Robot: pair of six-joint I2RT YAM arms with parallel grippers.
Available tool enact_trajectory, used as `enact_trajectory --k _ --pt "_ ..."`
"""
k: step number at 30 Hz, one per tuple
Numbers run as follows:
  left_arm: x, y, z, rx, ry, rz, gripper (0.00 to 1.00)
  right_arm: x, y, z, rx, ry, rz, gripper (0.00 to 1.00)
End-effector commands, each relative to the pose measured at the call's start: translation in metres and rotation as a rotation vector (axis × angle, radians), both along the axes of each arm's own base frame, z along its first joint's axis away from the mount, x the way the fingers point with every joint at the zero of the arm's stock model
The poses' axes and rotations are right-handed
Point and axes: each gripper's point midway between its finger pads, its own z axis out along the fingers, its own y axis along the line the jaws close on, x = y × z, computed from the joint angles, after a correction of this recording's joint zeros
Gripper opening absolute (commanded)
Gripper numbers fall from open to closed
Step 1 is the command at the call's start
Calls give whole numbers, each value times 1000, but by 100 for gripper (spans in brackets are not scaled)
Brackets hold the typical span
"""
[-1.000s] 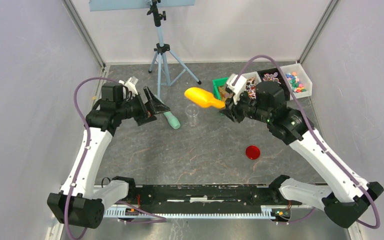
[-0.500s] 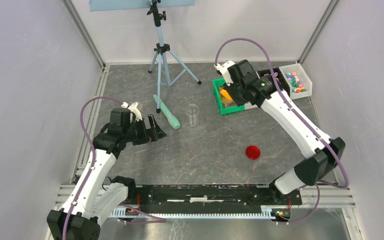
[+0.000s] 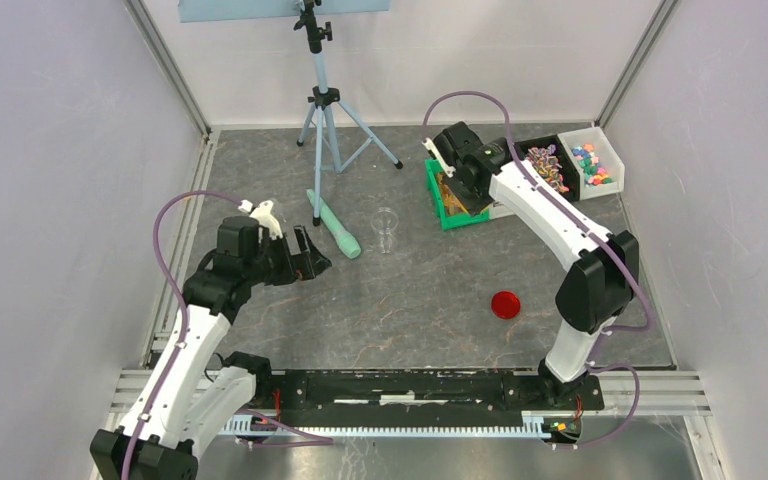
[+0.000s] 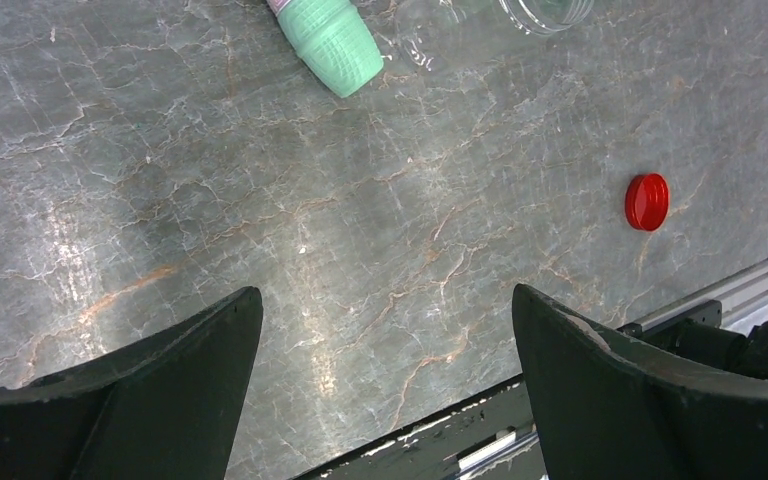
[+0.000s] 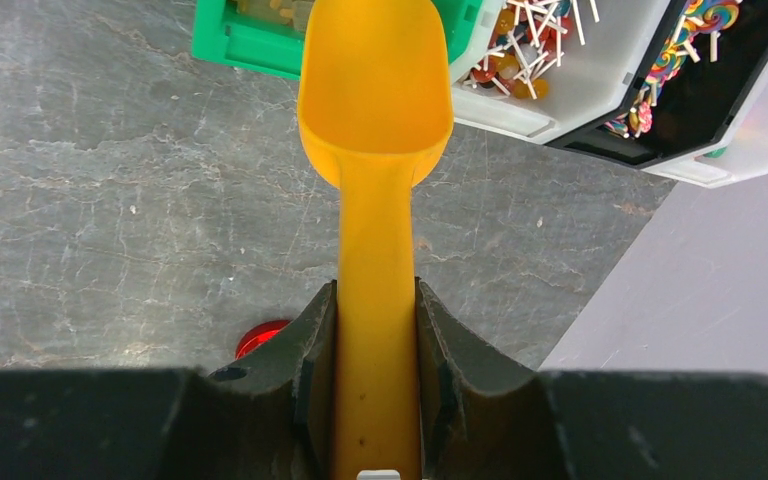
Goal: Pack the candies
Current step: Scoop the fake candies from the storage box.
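Note:
My right gripper [image 5: 375,290] is shut on the handle of the orange scoop [image 5: 375,90]. The scoop's bowl hangs over the edge of the green bin [image 5: 235,42], and nothing shows inside the bowl. From above, the right gripper [image 3: 457,183] sits over that green bin [image 3: 438,205]. Small coloured candies [image 3: 588,163] lie in the far right white bin. My left gripper [image 4: 385,292] is open and holds nothing above bare table; from above, the left gripper [image 3: 307,262] is left of the clear jar [image 3: 385,228].
A mint-green bottle [image 3: 338,232] lies beside the jar. The red lid [image 3: 505,304] rests on the table, front right. A white bin of stick lollipops [image 5: 550,60] and a black bin of swirl lollipops [image 5: 705,55] adjoin the green one. A tripod [image 3: 325,110] stands at the back.
My right arm swung the scoop from beside the jar back over the green bin. My left gripper drew back toward the near left, still open.

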Motion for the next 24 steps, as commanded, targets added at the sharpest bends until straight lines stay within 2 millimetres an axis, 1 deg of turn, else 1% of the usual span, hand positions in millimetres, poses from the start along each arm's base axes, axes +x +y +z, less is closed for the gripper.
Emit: enact_trajectory --k 1,6,13,18,24 --pt "6 0 2 34 -38 -25 100 13 0 6 22 -41 -24 0" --pt "7 2 2 44 -41 -15 100 20 13 -5 50 -11 11 0" --pt "6 7 4 61 -53 10 100 41 26 -18 53 5 18 0" --pt "4 5 3 67 -49 2 100 47 23 -30 42 -9 -1 0" --pt "2 6 5 82 -63 11 100 43 16 -42 73 -50 -15 0"
